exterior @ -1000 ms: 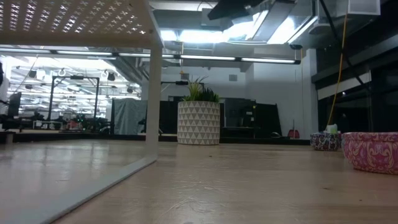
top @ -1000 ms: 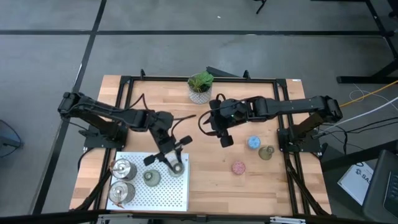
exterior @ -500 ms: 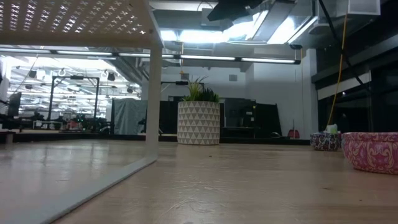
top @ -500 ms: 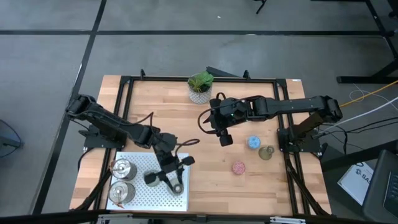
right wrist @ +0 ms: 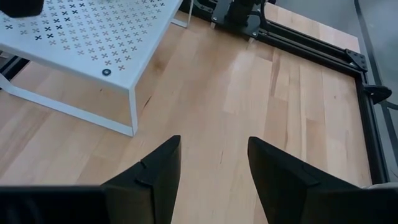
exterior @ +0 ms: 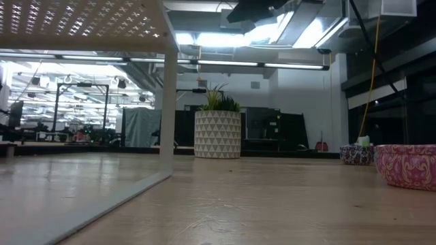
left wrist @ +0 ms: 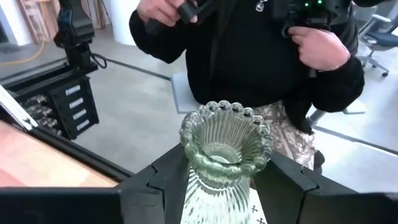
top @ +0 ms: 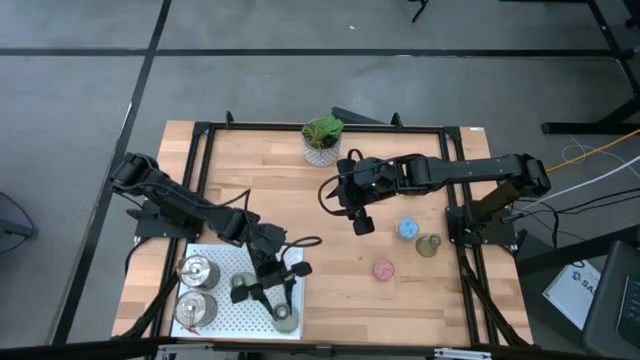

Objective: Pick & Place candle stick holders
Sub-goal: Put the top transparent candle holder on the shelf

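A pale olive-grey ribbed candle stick holder [left wrist: 225, 155] with a beaded rim stands upright on its base at the near right corner of the white perforated platform [top: 225, 320]. My left gripper [top: 272, 288] points toward the near edge. Its fingers stand open on either side of the holder, with a thin gap showing. Two shiny silver holders [top: 197, 270] [top: 197, 308] stand on the platform's left part. Another olive-grey holder [top: 243, 289] shows partly under the left gripper. My right gripper [top: 360, 222] hangs open over the table's middle, nothing between its fingers. Blue [top: 407, 229], olive-grey [top: 428, 245] and pink [top: 384, 269] holders stand on the wood at the right.
A green plant in a white pot [top: 322, 140] stands at the far edge. The platform's thin legs [right wrist: 132, 112] rise from the table. A person [left wrist: 249, 56] sits just beyond the table's near edge, both hands on control handles. Bare wood lies between the platform and the pink holder.
My left gripper has gone toward the table's near edge and a little down. The olive-grey holder went with it, staying upright, from the platform's far right part to its near right corner. The right arm kept still.
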You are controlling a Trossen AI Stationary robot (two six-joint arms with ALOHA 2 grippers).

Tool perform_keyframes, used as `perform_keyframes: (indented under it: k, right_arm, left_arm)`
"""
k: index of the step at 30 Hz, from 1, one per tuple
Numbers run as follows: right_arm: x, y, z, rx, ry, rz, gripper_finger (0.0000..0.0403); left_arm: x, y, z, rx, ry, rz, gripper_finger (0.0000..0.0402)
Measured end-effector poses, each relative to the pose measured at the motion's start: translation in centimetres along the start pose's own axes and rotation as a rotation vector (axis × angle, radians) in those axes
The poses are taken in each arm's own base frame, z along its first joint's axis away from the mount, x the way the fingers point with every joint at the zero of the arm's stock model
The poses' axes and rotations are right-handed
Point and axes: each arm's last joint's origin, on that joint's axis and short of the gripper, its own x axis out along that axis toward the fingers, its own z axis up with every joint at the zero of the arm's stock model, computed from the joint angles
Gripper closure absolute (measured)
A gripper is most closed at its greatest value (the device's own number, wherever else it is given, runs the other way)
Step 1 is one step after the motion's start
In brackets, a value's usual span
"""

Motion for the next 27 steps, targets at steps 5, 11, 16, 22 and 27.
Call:
perform_keyframes:
  k: [5, 11, 16, 22, 27]
  right_arm:
    - [0.01, -0.04, 0.11, -0.001, -0.011, -0.006, 0.0216]
    - [0.03, -0.06, 0.16, -0.001, -0.017, -0.008, 0.0216]
    - [0.03, -0.05, 0.15, -0.001, -0.017, -0.007, 0.0216]
    - [0.03, -0.05, 0.15, -0.001, -0.016, -0.007, 0.0216]
    - [0.03, -0.05, 0.13, -0.001, -0.015, -0.006, 0.0216]
  left_arm:
    - [0.23, 0.13, -0.38, 0.008, 0.010, -0.022, 0.0249]
    - [0.18, 0.07, -0.46, -0.003, 0.016, -0.039, 0.0246]
    - [0.15, 0.07, -0.44, -0.011, 0.015, -0.038, 0.0238]
    - [-0.09, 0.20, -0.16, -0.020, -0.003, -0.031, 0.0225]
    - [-0.33, 0.07, 0.24, -0.010, -0.017, -0.019, 0.0216]
